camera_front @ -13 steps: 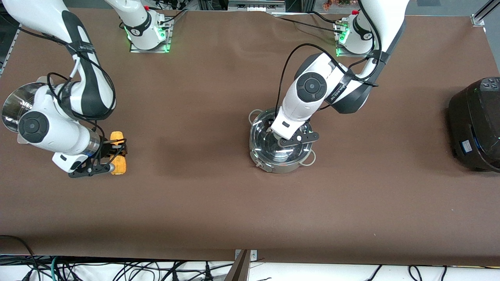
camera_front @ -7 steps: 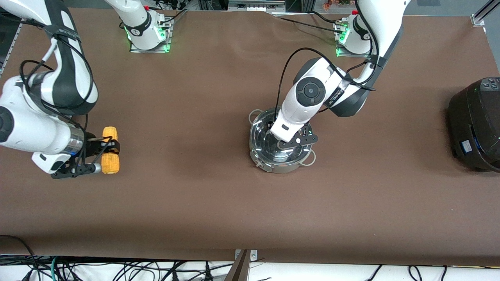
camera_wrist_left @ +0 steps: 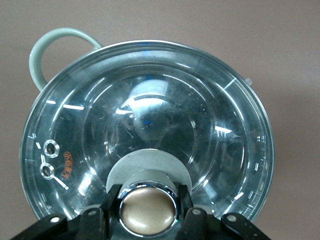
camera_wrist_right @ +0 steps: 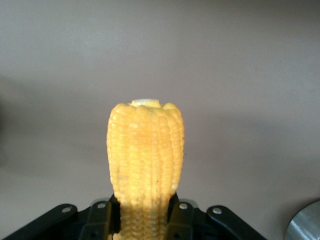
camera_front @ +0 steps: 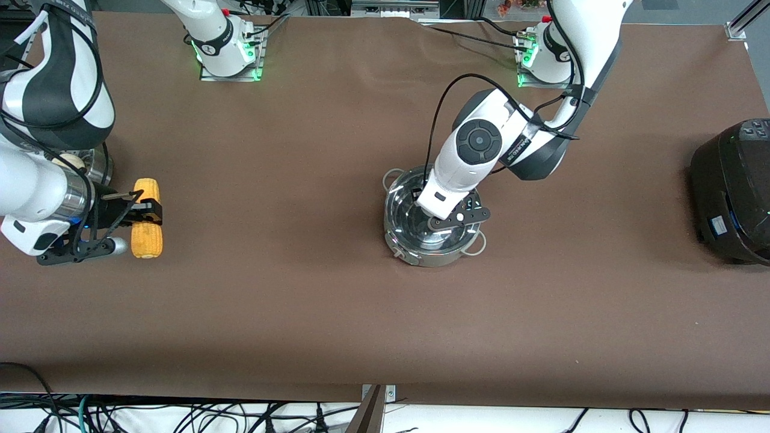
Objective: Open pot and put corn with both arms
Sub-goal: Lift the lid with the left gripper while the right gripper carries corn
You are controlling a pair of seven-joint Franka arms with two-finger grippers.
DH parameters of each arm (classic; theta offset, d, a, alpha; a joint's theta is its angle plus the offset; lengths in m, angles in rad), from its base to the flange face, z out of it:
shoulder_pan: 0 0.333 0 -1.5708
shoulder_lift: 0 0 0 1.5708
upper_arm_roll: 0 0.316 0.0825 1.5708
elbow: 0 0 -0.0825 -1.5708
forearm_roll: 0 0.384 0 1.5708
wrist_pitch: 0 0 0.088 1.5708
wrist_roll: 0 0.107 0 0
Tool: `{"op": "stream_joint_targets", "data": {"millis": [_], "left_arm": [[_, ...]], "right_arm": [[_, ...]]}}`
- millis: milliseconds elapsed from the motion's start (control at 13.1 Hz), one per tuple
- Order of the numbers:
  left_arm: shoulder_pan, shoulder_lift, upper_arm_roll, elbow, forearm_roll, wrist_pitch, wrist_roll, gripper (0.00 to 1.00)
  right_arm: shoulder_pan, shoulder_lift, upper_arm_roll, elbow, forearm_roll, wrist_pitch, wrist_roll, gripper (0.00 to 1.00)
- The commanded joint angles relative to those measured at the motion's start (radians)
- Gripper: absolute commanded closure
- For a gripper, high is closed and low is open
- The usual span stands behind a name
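Note:
The steel pot (camera_front: 415, 249) stands mid-table with its glass lid (camera_wrist_left: 150, 110) on it. My left gripper (camera_front: 450, 220) is over the pot's middle, shut on the lid's bronze knob (camera_wrist_left: 148, 210), with a black finger (camera_wrist_left: 111, 200) on each side of it. One loop handle of the pot (camera_wrist_left: 45, 50) shows past the lid's rim. My right gripper (camera_front: 133, 215) is shut on the yellow corn (camera_front: 147, 225), held level above the table at the right arm's end. In the right wrist view the corn (camera_wrist_right: 146, 160) sticks out from between the jaws of the gripper (camera_wrist_right: 146, 222).
A steel steamer bowl (camera_front: 99, 163) with a pale bun (camera_front: 66, 161) sits partly hidden under the right arm; its rim (camera_wrist_right: 306, 226) shows in the right wrist view. A large black rice cooker (camera_front: 731, 192) stands at the left arm's end.
The right arm has risen with the corn and carried it toward the right arm's end of the table. The left gripper has stayed on the lid's knob.

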Motion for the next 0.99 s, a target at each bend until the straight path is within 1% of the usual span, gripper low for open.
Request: {"op": "stream_joint_targets", "data": {"millis": [0, 305, 534, 610, 763, 915], "left_arm": [[0.000, -0.013, -0.002, 0.000, 0.023, -0.007, -0.014, 1.00], [0.014, -0.059, 0.004, 0.003, 0.023, -0.096, -0.003, 1.00], [0.069, -0.131, 0.004, 0.004, 0.008, -0.177, 0.009, 1.00], [0.087, -0.151, 0.004, 0.004, 0.006, -0.197, 0.047, 1.00], [0.147, -0.182, 0.004, 0.000, -0.043, -0.216, 0.147, 1.00], [0.204, -0.196, 0.013, -0.003, -0.057, -0.246, 0.275, 1.00]], "right_arm": [[-0.004, -0.005, 0.008, 0.009, 0.011, -0.023, 0.003, 0.97], [0.002, -0.007, 0.009, 0.014, 0.018, -0.023, 0.003, 0.97], [0.018, -0.007, 0.009, 0.014, 0.018, -0.023, 0.013, 0.97], [0.019, -0.007, 0.011, 0.014, 0.020, -0.023, 0.028, 0.97], [0.036, -0.007, 0.031, 0.014, 0.018, -0.023, 0.076, 0.97], [0.082, -0.007, 0.046, 0.015, 0.014, -0.022, 0.195, 0.97]]}}
